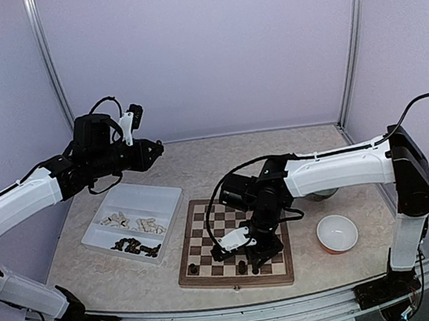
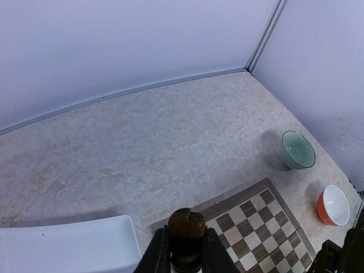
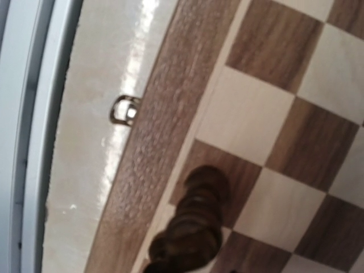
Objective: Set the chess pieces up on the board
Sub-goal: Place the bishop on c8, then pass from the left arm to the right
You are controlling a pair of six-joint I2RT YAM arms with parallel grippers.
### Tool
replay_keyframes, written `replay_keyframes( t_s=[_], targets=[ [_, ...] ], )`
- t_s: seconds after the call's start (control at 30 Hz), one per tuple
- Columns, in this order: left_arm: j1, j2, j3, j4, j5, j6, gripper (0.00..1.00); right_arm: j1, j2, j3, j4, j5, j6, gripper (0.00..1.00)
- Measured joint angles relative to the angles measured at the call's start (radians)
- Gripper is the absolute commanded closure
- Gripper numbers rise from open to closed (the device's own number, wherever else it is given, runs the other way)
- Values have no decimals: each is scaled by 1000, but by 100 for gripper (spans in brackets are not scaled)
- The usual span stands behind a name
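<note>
The board (image 1: 192, 211) lies between the arms, with a few dark chess pieces (image 1: 193, 269) standing on its near rows. My left gripper (image 1: 155, 147) is raised high over the tray's far side. It is shut on a dark brown piece (image 2: 186, 232), seen between its fingers (image 2: 158, 255) in the left wrist view. My right gripper (image 1: 250, 256) is low over the board's near edge. In the right wrist view a dark piece (image 3: 196, 224) stands on a dark square by the border (image 3: 153, 142), near the clasp (image 3: 124, 110). The right fingers do not show there.
A white tray (image 1: 165, 192) left of the board holds cream pieces (image 1: 132, 221) and dark pieces (image 1: 137, 247). An orange bowl with a white inside (image 1: 337, 233) sits right of the board. A grey-green bowl (image 2: 297, 149) stands farther back. Pale walls enclose the table.
</note>
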Motion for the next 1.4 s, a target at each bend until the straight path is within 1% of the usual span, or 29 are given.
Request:
replay_keyframes(
  t_s=[0.13, 0.23, 0.33, 0.37, 0.47, 0.6, 0.7, 0.77, 0.9, 1.03, 1.23, 1.3, 1.4],
  targets=[
    [-5, 2, 0, 0, 0, 0, 82, 0, -5, 0, -14, -5, -10, 50],
    [-19, 3, 0, 0, 0, 1, 82, -2, -43, -15, -39, -18, -40, 49],
    [-66, 13, 0, 0, 1, 9, 82, -31, -124, -32, -84, -55, -72, 50],
    [-90, 20, 0, 0, 2, 13, 82, -53, -149, -32, -92, -71, -77, 50],
    [-170, 45, 0, 0, 13, 17, 82, -185, -208, 0, -113, -143, -78, 52],
    [-261, 66, 0, 7, 90, 16, 79, -372, -229, 106, -87, -229, -55, 52],
    [-317, 81, 0, 10, 182, 20, 79, -416, -271, 118, -48, -284, -52, 51],
    [-352, 98, 2, 9, 229, 34, 79, -414, -311, 117, -29, -330, -59, 50],
    [-417, 151, 14, -2, 308, 61, 79, -407, -370, 119, -8, -414, -112, 52],
    [-441, 204, 31, -15, 410, 68, 78, -378, -379, 140, -18, -470, -192, 55],
    [-438, 261, 76, -14, 606, 56, 79, -243, -391, 105, -19, -448, -268, 61],
    [-438, 274, 84, -2, 660, 48, 79, -209, -397, 88, -21, -443, -282, 61],
    [-438, 282, 85, 16, 719, 30, 80, -197, -407, 62, -21, -431, -293, 60]
  ],
)
